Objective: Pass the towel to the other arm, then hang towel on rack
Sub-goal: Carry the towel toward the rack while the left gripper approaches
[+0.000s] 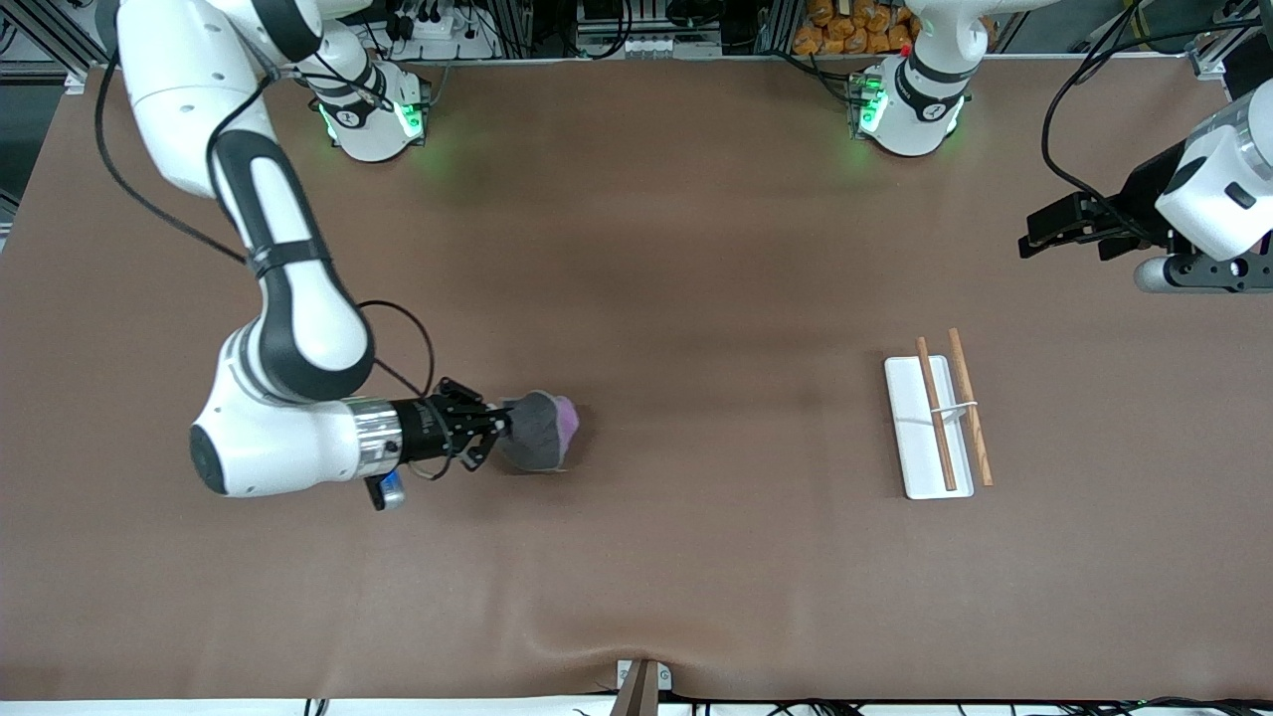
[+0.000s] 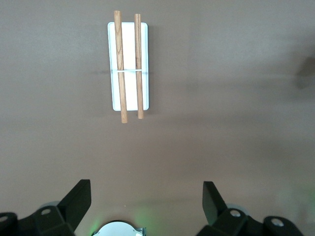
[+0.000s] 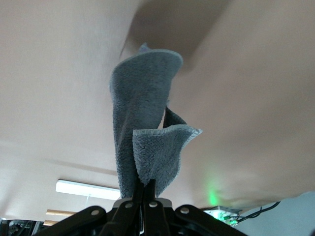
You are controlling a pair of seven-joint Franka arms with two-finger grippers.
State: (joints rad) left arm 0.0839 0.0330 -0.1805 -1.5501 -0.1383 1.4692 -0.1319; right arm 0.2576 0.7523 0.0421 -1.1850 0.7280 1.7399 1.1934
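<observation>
**Towel gripped by right claw, left claw waiting apart**

While my right arm reaches out from its base over the counter [image 1: 636,557], I see its wrist tilted about halfway between straight down and level and the right claw [image 1: 500,426] pinched fully shut on the towel [image 1: 542,430]. From the front view, the towel hangs bunched off the claw tips, dark grey with a purple patch showing at its right edge, over the right arm's half of the counter. From the right wrist view, the grey cloth [image 3: 147,142] rises out of the closed fingers [image 3: 142,196] in two curled folds; I cannot tell whether its lowest part touches the counter.

Toward the left arm's end of the counter lies the rack [image 1: 935,423]: a flat white base carrying two wooden rods side by side, with a thin white wire crossing them about midway. It is well apart from the towel.

My left arm waits, with the left claw [image 1: 1034,239] held in the air over the counter at its own end. From the left wrist view, its fingers [image 2: 74,204] stand spread wide with nothing between them, and the rack [image 2: 129,66] shows below.
</observation>
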